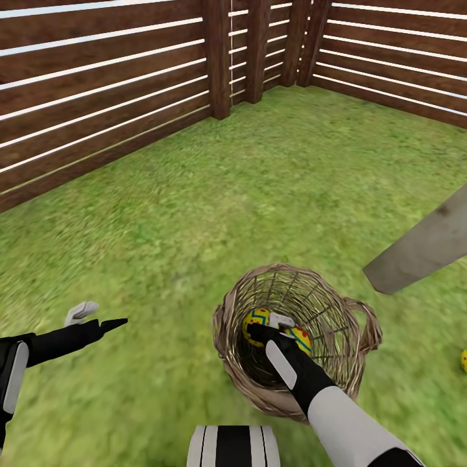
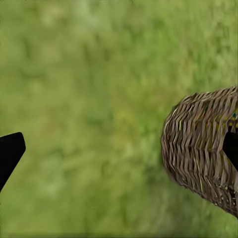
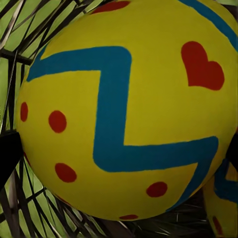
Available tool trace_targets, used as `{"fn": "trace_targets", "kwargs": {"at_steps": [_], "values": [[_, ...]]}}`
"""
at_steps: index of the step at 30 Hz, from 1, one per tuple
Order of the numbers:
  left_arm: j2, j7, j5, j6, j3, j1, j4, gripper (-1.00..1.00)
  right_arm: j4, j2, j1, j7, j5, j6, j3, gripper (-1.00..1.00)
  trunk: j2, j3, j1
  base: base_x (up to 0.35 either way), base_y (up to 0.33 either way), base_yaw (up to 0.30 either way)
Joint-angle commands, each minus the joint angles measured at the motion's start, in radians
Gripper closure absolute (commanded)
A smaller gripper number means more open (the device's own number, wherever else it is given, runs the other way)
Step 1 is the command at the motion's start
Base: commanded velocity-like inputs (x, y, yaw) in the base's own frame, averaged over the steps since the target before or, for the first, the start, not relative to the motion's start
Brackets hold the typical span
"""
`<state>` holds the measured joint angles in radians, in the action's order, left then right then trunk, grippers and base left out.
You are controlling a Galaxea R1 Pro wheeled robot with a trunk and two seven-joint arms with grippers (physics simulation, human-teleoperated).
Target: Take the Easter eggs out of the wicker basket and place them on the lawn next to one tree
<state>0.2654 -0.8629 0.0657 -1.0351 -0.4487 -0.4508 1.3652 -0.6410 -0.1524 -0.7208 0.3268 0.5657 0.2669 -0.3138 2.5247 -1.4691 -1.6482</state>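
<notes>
Reaching down into the wicker basket [image 1: 295, 337], the right gripper [image 1: 272, 324] sits among the eggs; its fingers straddle one yellow egg [image 3: 124, 109] with a blue zigzag, red dots and a heart, the dark fingertips showing at either flank of it in the right wrist view, though whether they press on it cannot be told. A second egg [image 1: 301, 337] lies just beside it in the basket; a third egg [image 1: 464, 360] rests on the lawn [image 1: 194, 207] near the foot of the grey-beige tree trunk [image 1: 421, 250], well apart from the basket. The left gripper [image 1: 97, 318] hovers over bare grass with its fingers spread and nothing between them; the wooden fence [image 1: 104, 97] encloses the far side.
</notes>
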Motion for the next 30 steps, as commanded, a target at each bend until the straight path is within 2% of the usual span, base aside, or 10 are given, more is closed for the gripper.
{"fn": "trace_targets", "kwargs": {"at_steps": [1,7,8,13,17,21,30], "values": [[0.0,0.001,0.006,-0.009,-0.001,-0.001,0.0,-1.0,-0.002,0.001,0.0,0.008,0.015,0.001,-0.006,-1.0,0.0,-0.001,0.0,0.0,0.0,0.0],[0.0,0.001,0.006,-0.009,-0.001,-0.001,0.0,-1.0,0.003,0.001,0.0,0.007,0.015,0.002,-0.005,-1.0,0.0,-0.001,0.0,0.0,0.0,0.0],[0.0,0.001,0.006,-0.008,-0.001,-0.001,0.0,-1.0,0.004,0.001,0.0,0.008,0.015,0.002,-0.005,1.0,0.0,-0.001,0.0,0.0,0.0,0.0],[0.0,-0.005,0.006,-0.009,-0.002,0.0,0.0,-1.0,0.004,-0.001,0.0,0.007,0.016,0.002,-0.005,1.0,0.0,-0.001,0.0,0.0,0.0,0.0],[0.0,-0.078,0.005,-0.008,0.003,-0.001,0.0,-1.0,0.004,-0.001,0.0,0.008,0.016,0.002,-0.005,1.0,0.0,-0.001,0.0,0.0,0.0,0.0],[0.0,-0.085,0.005,-0.008,0.003,-0.001,0.0,-1.0,0.004,0.0,0.0,0.007,0.016,0.002,-0.005,1.0,0.0,0.007,0.001,0.0,0.0,0.0],[0.0,-0.085,0.005,-0.008,0.003,-0.001,0.0,-1.0,0.004,-0.001,0.0,0.007,0.015,0.002,-0.005,1.0,0.0,0.007,0.001,0.0,0.0,0.0]]}}
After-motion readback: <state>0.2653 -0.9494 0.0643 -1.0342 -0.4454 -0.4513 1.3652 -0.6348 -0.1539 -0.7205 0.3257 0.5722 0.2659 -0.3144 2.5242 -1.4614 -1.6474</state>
